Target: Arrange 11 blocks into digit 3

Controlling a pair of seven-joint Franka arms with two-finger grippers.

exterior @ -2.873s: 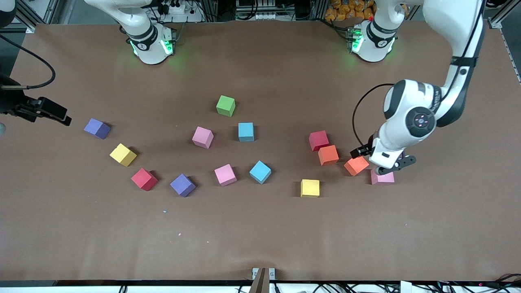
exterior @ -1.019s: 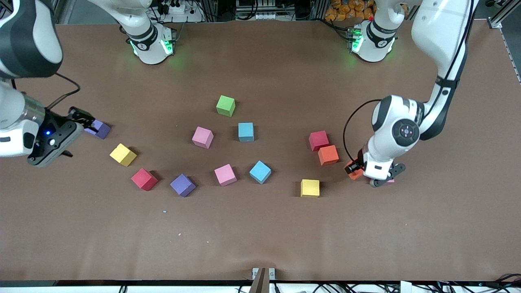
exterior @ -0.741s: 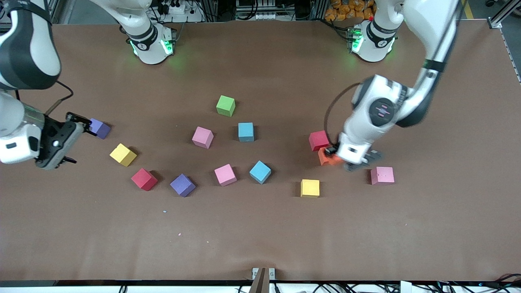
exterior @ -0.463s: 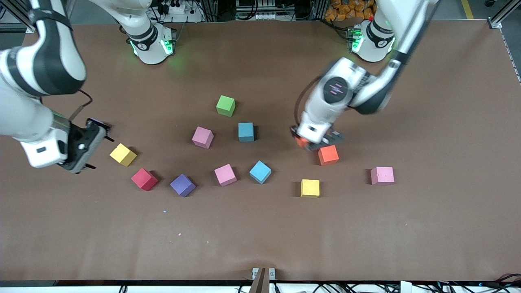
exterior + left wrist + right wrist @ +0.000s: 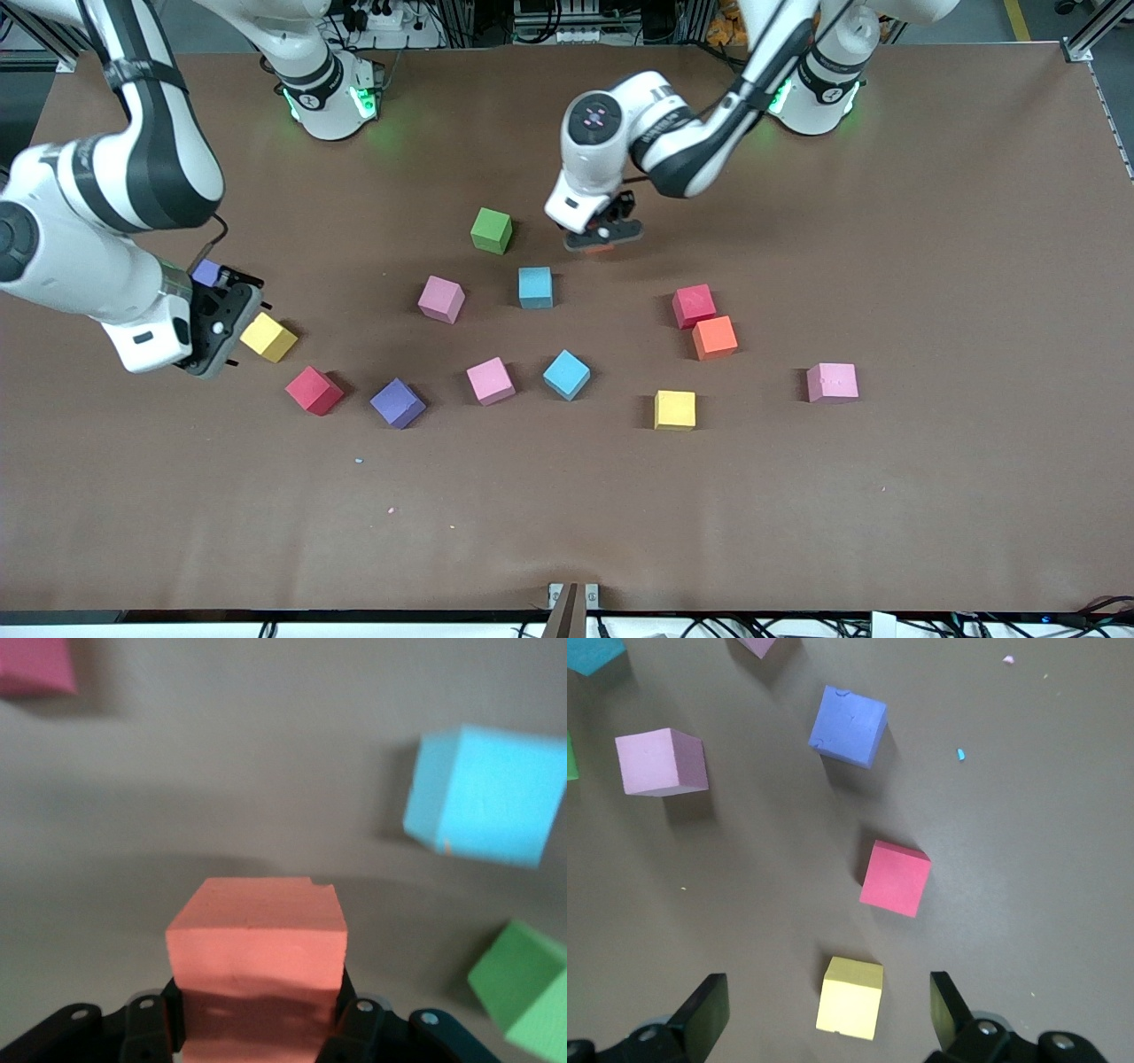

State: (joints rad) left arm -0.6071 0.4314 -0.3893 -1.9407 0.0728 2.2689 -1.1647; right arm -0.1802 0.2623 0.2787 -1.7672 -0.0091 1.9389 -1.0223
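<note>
The left gripper (image 5: 601,232) hangs over the table (image 5: 930,266) beside a green block (image 5: 491,230) and a blue block (image 5: 535,287), its fingers pinching an orange block (image 5: 257,943). The right gripper (image 5: 232,312) is spread wide over a yellow block (image 5: 267,337) at the right arm's end of the table, and holds nothing; a purple block (image 5: 207,272) peeks out just beside it. More blocks lie scattered: a red one (image 5: 314,390), a second purple one (image 5: 397,403), two pink ones (image 5: 441,299) (image 5: 490,380), a second blue one (image 5: 566,374), a red and orange pair touching (image 5: 694,306), another yellow one (image 5: 675,410) and a lone pink one (image 5: 832,383). No digit is formed yet.
</note>
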